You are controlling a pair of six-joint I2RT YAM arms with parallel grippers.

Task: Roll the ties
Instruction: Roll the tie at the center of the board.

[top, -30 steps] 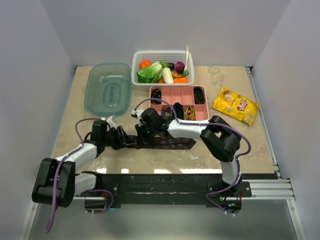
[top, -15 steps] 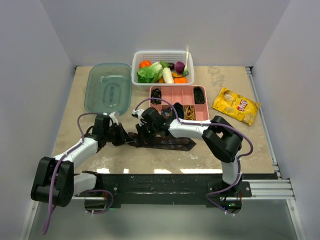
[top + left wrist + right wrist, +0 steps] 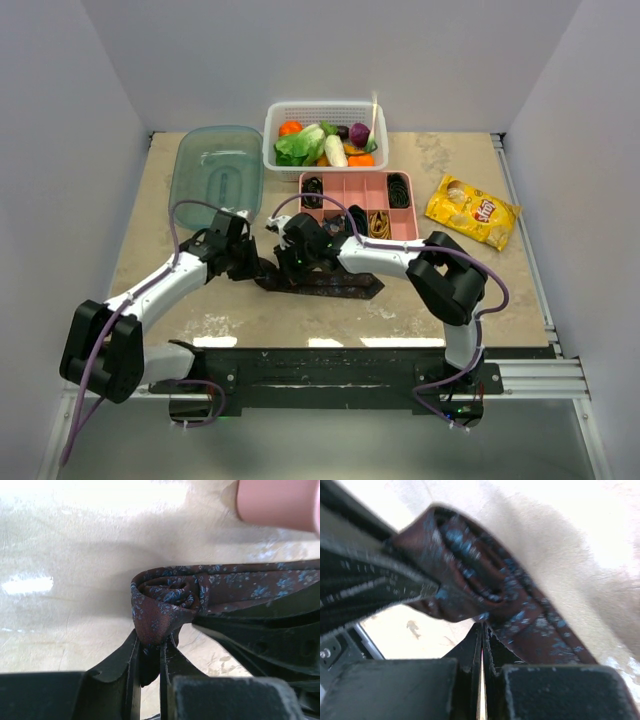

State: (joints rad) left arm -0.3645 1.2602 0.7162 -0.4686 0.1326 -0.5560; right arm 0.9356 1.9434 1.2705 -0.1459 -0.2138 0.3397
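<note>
Now: tie coiled at its left end.
Left gripper nearly closed, pinching that end; long axis runs rightward across the worktop — right gripper fully closed, tips against the fabric.

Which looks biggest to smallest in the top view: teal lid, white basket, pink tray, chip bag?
1. teal lid and white basket, too alike to rank
2. pink tray, slightly smaller
3. chip bag, clearly smallest

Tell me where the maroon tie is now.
In the top view the tie lies flat just in front of the pink tray, its rolled left end pinched by the left gripper.
</note>
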